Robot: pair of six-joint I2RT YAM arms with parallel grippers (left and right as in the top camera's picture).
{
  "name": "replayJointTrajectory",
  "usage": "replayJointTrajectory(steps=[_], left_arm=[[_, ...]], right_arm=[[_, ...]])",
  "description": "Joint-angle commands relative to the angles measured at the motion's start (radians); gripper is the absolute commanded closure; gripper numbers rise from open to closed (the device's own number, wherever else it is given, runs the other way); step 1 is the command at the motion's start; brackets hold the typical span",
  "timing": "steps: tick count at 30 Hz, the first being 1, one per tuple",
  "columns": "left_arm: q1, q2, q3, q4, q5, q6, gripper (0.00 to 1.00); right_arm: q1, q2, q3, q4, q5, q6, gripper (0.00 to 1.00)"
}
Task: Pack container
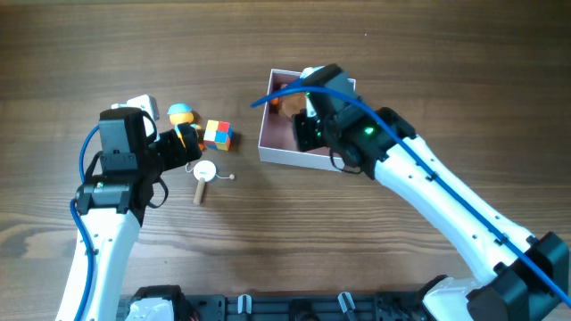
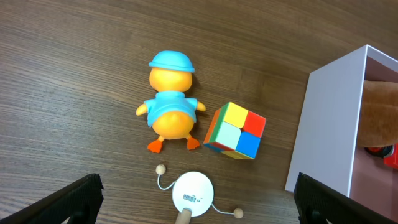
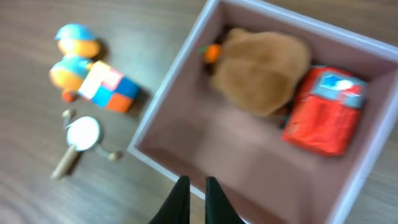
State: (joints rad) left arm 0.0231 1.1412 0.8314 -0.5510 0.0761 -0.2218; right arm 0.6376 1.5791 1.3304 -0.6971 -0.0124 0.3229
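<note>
The container (image 1: 278, 153) is a square white-walled box with a pink inside, at the table's middle back. It holds a brown plush toy (image 3: 261, 65) and a red packet (image 3: 323, 109). My right gripper (image 3: 198, 183) is shut and empty, hovering over the container's (image 3: 236, 155) near edge. An orange duck with a blue hat (image 2: 169, 106), a multicoloured cube (image 2: 235, 130) and a small white drum rattle (image 2: 193, 194) lie on the table left of the container (image 2: 326, 124). My left gripper (image 2: 196, 183) is open and empty above the rattle.
In the overhead view the duck (image 1: 182, 114), cube (image 1: 218, 135) and rattle (image 1: 205, 172) are close together beside my left gripper (image 1: 183, 144). A small white object (image 1: 143, 102) lies behind the left arm. My right arm (image 1: 428, 187) crosses the right side.
</note>
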Motion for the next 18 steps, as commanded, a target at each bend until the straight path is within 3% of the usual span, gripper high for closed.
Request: replayJointTrajectory(steps=[1, 10, 18], left_arm=[[0.006, 0.005, 0.019, 0.0, -0.003, 0.021, 0.0], [0.006, 0.005, 0.019, 0.0, -0.003, 0.021, 0.0], [0.006, 0.005, 0.019, 0.0, -0.003, 0.021, 0.0]], right_arm=[[0.042, 0.065, 0.018, 0.052, -0.068, -0.01, 0.96], [0.05, 0.233, 0.018, 0.338, -0.24, -0.031, 0.96], [0.05, 0.331, 0.018, 0.398, -0.251, -0.008, 0.96]])
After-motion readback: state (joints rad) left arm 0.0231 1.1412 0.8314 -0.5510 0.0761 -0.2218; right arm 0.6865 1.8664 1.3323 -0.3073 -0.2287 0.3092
